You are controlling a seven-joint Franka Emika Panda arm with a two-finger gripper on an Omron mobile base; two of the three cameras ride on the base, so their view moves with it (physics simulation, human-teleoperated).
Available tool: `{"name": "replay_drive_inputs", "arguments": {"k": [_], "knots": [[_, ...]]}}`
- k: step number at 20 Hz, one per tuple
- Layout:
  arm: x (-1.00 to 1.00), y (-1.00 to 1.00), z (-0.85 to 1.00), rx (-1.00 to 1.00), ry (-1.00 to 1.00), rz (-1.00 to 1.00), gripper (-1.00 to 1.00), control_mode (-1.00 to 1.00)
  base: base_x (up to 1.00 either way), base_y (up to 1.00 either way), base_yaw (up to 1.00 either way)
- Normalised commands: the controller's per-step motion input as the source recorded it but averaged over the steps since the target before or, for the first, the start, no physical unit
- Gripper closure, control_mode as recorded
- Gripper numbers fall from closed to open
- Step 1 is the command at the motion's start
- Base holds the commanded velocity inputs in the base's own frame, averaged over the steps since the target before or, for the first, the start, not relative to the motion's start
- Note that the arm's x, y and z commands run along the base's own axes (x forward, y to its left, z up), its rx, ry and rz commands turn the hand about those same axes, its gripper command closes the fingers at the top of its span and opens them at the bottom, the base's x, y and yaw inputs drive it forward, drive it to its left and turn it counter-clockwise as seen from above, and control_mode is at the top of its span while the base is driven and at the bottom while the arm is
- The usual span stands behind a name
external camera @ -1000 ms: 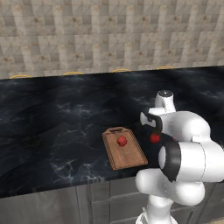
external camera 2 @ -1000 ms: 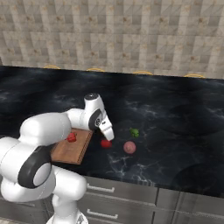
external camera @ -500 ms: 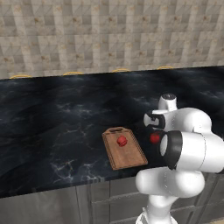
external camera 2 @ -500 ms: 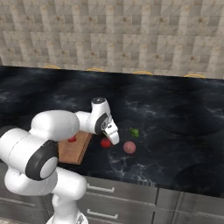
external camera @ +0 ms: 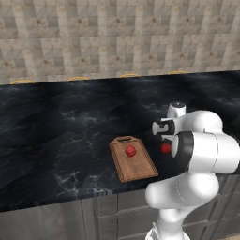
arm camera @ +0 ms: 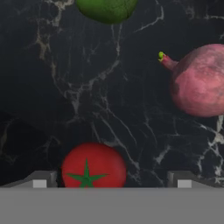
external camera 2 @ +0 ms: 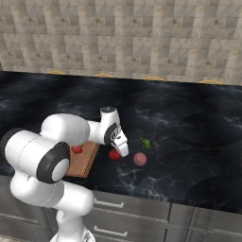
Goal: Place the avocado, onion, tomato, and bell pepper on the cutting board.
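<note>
Arm bent low over the counter; jaws spread wide, pointing down astride the tomato, not gripping it.

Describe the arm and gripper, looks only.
The arm has glossy white rounded shells with dark grey to black joint rings and a small dark cap on the upper joint. No cables or markings show. In the hand view the gripper shows two small grey finger tips with lighter square faces.

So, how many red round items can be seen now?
2. One red item lies on the cutting board. The tomato sits on the counter beside the board, below the tool.
</note>
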Motion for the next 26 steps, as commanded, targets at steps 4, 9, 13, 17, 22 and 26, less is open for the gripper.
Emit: {"name": "replay_drive_inputs", "arguments": {"k": [4,9,13,17,22,26], "knots": [[0.07,0.04,-0.11,0.0,0.01,0.0,-1.0,-1.0,0.0,0.0,0.0],[0.01,0.01,-0.2,0.01,0.05,0.0,-1.0,-1.0,0.0,0.0,0.0],[0.05,0.09,-0.28,0.04,0.08,0.0,-1.0,-1.0,0.0,0.0,0.0],[0.1,0.13,-0.25,0.04,0.06,0.0,-1.0,-1.0,0.0,0.0,0.0],[0.1,0.12,-0.15,0.0,0.01,0.0,1.0,-1.0,0.0,0.0,0.0],[0.01,0.02,0.06,0.03,0.0,-0.02,1.0,-1.0,0.0,0.0,0.0]]}}
